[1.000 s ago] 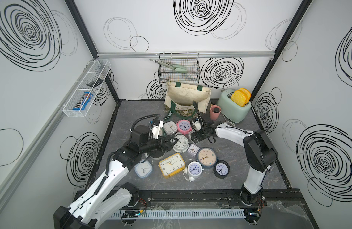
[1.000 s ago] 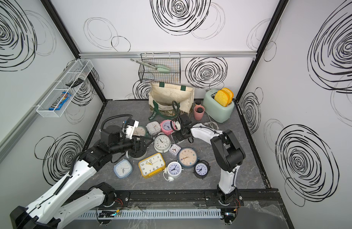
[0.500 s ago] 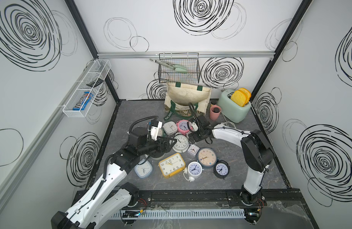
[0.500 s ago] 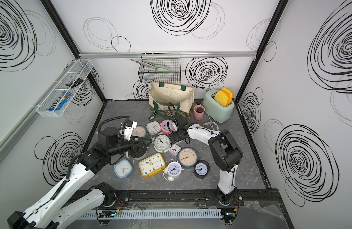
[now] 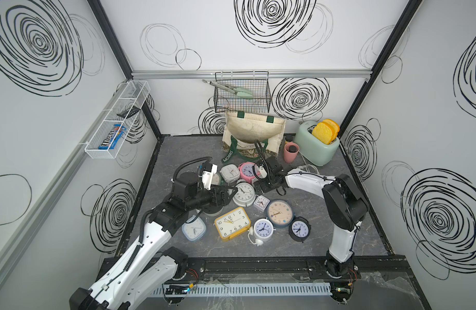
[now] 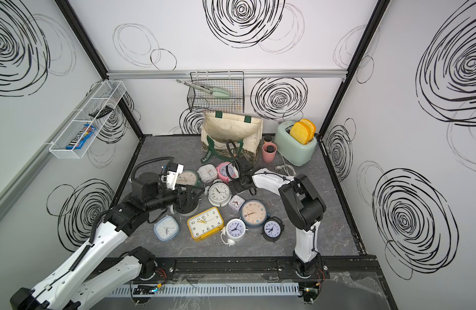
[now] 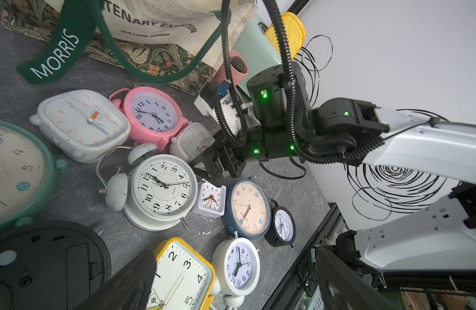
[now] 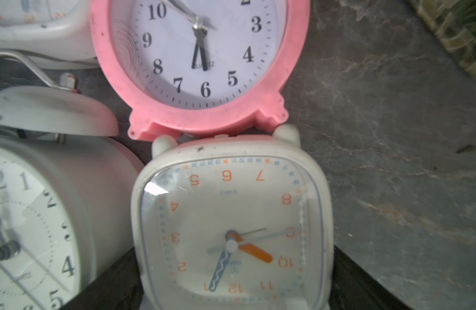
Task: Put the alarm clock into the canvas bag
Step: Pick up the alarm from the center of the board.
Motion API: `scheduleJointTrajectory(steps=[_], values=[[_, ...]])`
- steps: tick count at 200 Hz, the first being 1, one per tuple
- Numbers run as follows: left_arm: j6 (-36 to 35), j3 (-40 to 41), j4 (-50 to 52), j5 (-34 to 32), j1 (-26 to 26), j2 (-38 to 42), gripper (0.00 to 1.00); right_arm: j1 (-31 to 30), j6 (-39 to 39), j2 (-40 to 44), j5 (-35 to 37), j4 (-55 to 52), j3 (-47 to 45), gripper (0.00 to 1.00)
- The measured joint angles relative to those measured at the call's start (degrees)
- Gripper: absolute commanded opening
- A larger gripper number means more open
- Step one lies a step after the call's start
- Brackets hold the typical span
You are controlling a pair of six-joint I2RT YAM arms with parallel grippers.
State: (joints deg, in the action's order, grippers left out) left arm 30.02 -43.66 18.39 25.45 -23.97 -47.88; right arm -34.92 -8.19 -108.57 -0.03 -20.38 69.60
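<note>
The cream canvas bag stands open at the back of the table, its green "MORRIS" handle hanging down the front. Several alarm clocks lie in front of it. A small white square alarm clock with orange numerals lies flat next to a pink round clock. My right gripper is open, with one dark finger on each side of the white clock. In both top views the right gripper covers that clock. My left gripper is open and empty above a black face-down clock.
A white twin-bell clock lies between the two grippers. A yellow clock, a blue-rimmed clock and others lie nearer the front. A pink cup and a mint toaster stand right of the bag. A wire basket hangs above it.
My right arm has barely moved, its gripper still in among the clocks by the pink one. The left arm has barely moved.
</note>
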Motion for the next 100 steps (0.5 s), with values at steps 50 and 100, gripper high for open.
scheduleJointTrajectory(steps=[50,100], values=[[0.7,0.0,-0.1,0.0,0.5,0.0,0.96,0.7,-0.2,1.2,-1.5,2.5,-2.0,0.89],[0.9,0.0,-0.1,0.0,0.5,-0.1,0.96,1.7,-0.2,3.4,-3.6,1.8,-3.6,0.77]])
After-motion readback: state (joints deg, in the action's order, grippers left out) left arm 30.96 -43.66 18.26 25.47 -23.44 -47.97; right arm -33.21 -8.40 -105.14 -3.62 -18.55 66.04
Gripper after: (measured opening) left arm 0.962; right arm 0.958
